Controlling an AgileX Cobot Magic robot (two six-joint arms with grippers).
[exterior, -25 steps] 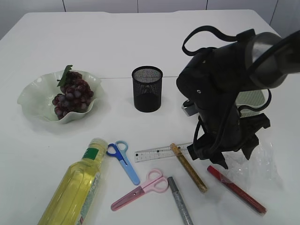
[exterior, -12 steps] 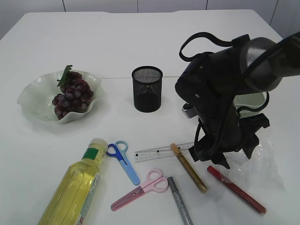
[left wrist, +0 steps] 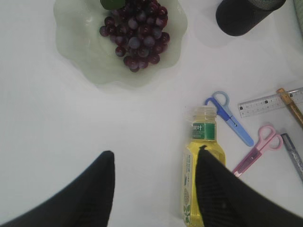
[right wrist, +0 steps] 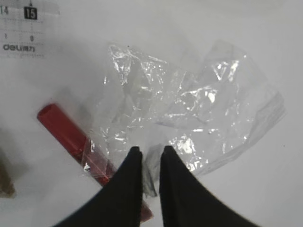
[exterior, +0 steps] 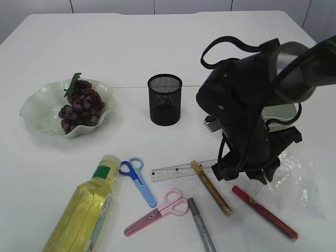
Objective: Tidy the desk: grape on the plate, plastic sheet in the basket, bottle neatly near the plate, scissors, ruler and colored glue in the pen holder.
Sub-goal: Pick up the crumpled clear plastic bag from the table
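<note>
My right gripper [exterior: 258, 177] is low over the table at the right, its jaws pinched on a fold of the clear plastic sheet [right wrist: 203, 104], which lies crumpled on the table [exterior: 296, 181]. A red glue tube [right wrist: 61, 125] lies partly under the sheet. The grapes [exterior: 81, 105] sit on the pale green plate [exterior: 37, 107]. The yellow bottle [exterior: 86, 210] lies on its side. Blue scissors [exterior: 139, 178], pink scissors [exterior: 157, 211], the ruler [exterior: 176, 171], a gold glue tube [exterior: 211, 188] and a silver one [exterior: 202, 226] lie in front of the black mesh pen holder [exterior: 165, 100]. My left gripper [left wrist: 154, 158] is open, high above the table left of the bottle [left wrist: 202, 127].
A pale green basket [exterior: 281, 111] stands behind my right arm, mostly hidden by it. The red glue tube [exterior: 265, 211] lies close to my right gripper. The table's front edge is near the bottle and the glue tubes.
My right gripper's jaws have closed on the plastic sheet. The sheet has shifted and bunched a little at the gripper. Nothing else on the table has moved.
</note>
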